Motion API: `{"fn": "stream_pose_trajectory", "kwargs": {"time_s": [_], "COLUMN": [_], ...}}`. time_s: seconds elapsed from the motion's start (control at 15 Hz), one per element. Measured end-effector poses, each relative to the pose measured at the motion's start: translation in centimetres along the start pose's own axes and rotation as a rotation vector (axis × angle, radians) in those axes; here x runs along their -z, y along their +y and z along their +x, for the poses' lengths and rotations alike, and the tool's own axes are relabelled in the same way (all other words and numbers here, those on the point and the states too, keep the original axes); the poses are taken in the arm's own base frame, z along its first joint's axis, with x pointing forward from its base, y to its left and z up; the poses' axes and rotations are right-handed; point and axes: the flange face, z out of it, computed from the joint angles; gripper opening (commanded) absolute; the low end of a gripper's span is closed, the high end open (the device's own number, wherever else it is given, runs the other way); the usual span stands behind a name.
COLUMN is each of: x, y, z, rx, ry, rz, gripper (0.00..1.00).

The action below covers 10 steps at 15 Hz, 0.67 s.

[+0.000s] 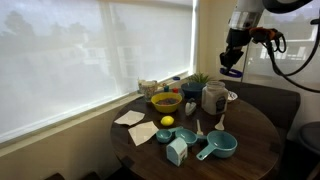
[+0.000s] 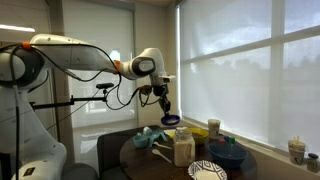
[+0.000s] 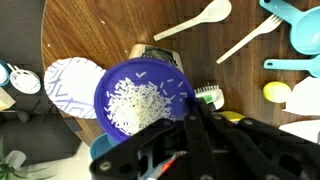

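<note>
High above the round wooden table [image 1: 245, 125], my gripper [image 1: 232, 62] is shut on the edge of a small purple-blue dish [image 3: 140, 98]. In the wrist view the dish holds a thin layer of white rice grains, and the black fingers [image 3: 193, 108] meet at its lower right rim. The same dish [image 2: 171, 120] hangs under the gripper [image 2: 167, 108] in an exterior view. Below it on the table are a patterned white plate [image 3: 70, 85], a green-and-white brush [image 3: 208, 95] and a clear jar [image 1: 213, 98].
On the table [image 2: 150, 158] stand a yellow bowl [image 1: 166, 101], a lemon [image 1: 167, 122], teal measuring cups [image 1: 218, 146], a pale carton [image 1: 177, 150], napkins [image 1: 142, 133], a white spoon [image 3: 195, 22] and a fork [image 3: 245, 40]. Blinds cover the window [image 1: 80, 55] beside it.
</note>
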Motion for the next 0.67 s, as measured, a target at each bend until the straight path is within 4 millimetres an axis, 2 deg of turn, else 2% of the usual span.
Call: {"fn": "stream_pose_trajectory", "kwargs": {"time_s": [0.67], "x": [-3.0], "y": [1.9], "z": [3.4], "rx": [0.035], "ry": [0.017], "rz": [0.244], "gripper": [0.01]}}
